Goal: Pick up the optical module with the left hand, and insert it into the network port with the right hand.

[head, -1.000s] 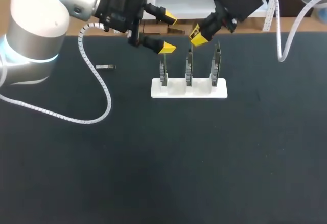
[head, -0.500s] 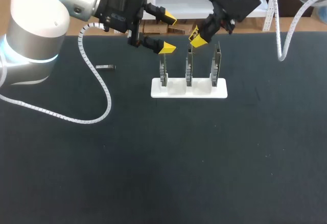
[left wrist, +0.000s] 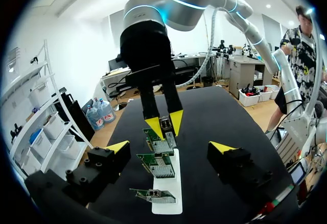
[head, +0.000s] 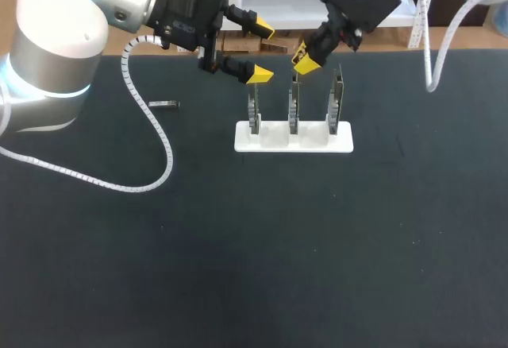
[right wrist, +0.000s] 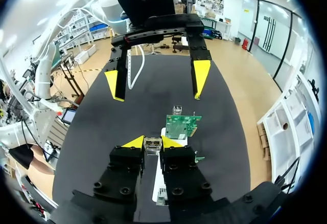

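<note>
Right gripper [head: 305, 56] pinching module [right wrist: 152, 144] above middle card [head: 294, 106], left gripper [head: 262, 51] spread wide by left card [head: 253, 111], white stand [head: 274, 138], small part [head: 163, 104] far left.

Shiny metal optical module [right wrist: 152, 143], matt table [head: 238, 245]

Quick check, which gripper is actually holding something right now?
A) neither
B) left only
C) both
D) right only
D: the right gripper has both yellow tips pinched on the small optical module, while the left gripper stands wide open with nothing touching its fingers.
</note>
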Controlling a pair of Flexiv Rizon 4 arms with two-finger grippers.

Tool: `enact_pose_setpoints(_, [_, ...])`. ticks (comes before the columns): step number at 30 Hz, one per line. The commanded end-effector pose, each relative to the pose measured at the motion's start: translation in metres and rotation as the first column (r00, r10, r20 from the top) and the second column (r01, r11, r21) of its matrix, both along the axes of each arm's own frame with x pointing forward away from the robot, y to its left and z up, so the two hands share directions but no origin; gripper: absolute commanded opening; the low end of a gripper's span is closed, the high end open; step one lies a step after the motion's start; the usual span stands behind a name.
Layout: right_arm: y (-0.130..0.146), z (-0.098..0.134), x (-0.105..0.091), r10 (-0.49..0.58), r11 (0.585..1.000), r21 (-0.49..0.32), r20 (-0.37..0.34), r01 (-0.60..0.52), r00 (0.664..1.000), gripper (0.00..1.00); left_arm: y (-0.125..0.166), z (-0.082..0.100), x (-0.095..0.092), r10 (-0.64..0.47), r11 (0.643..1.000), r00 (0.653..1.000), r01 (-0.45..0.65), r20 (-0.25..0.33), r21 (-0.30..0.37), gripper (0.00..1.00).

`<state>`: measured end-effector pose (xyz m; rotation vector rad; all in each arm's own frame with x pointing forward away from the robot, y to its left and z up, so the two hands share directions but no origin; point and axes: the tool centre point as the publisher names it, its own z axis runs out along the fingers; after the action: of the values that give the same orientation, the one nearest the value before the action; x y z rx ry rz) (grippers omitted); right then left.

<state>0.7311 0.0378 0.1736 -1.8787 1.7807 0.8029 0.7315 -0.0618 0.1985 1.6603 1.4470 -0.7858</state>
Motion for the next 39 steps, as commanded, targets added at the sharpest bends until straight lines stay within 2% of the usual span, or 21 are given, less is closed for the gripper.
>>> enact_pose_setpoints(1, [0.0, -0.002, 0.004, 0.006, 1.0, 0.0, -0.01, -0.006, 1.0, 0.0, 0.0, 0.001, -0.001, 0.003, 1.0, 1.0, -0.003, 0.0, 0.004, 1.0])
enact_pose_setpoints(21, [0.0, -0.01, 0.008, 0.021, 1.0, -0.006, -0.032, -0.021, 0.999, 0.0, 0.0, 0.001, -0.001, 0.003, 1.0, 1.0, -0.003, 0.0, 0.004, 1.0])
enact_pose_setpoints(39, [0.003, -0.006, 0.025, 0.047, 0.999, -0.008, -0.014, -0.047, 0.999, 0.0, 0.0, 0.001, -0.001, 0.003, 1.0, 1.0, -0.003, 0.0, 0.004, 1.0])
